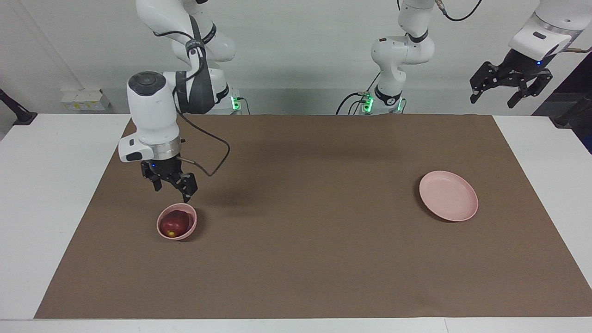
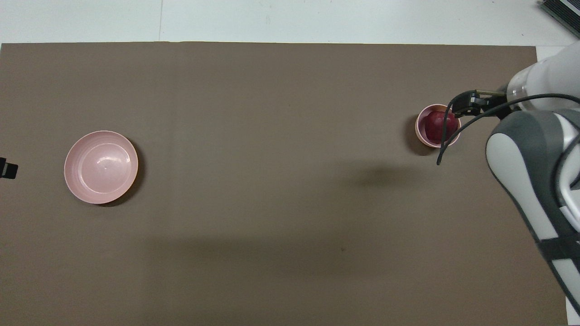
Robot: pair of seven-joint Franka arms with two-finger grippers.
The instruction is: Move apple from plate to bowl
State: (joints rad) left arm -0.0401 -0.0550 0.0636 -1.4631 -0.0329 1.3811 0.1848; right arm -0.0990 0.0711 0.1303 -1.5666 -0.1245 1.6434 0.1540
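Observation:
The small dark red apple (image 1: pixel 175 223) (image 2: pixel 436 125) lies in the deep pink bowl (image 1: pixel 185 236) (image 2: pixel 418 127) toward the right arm's end of the table. My right gripper (image 1: pixel 173 193) hangs open and empty high above the bowl, clear of the apple. In the overhead view that gripper shows beside the bowl. The flat pink plate (image 1: pixel 448 195) (image 2: pixel 101 166) lies bare toward the left arm's end. My left gripper (image 1: pixel 492 101) waits open, high up past the table's edge at the left arm's end.
A brown mat (image 1: pixel 305 208) covers most of the white table (image 1: pixel 51 194). A black cable (image 1: pixel 215 157) loops from the right wrist over the mat beside the bowl.

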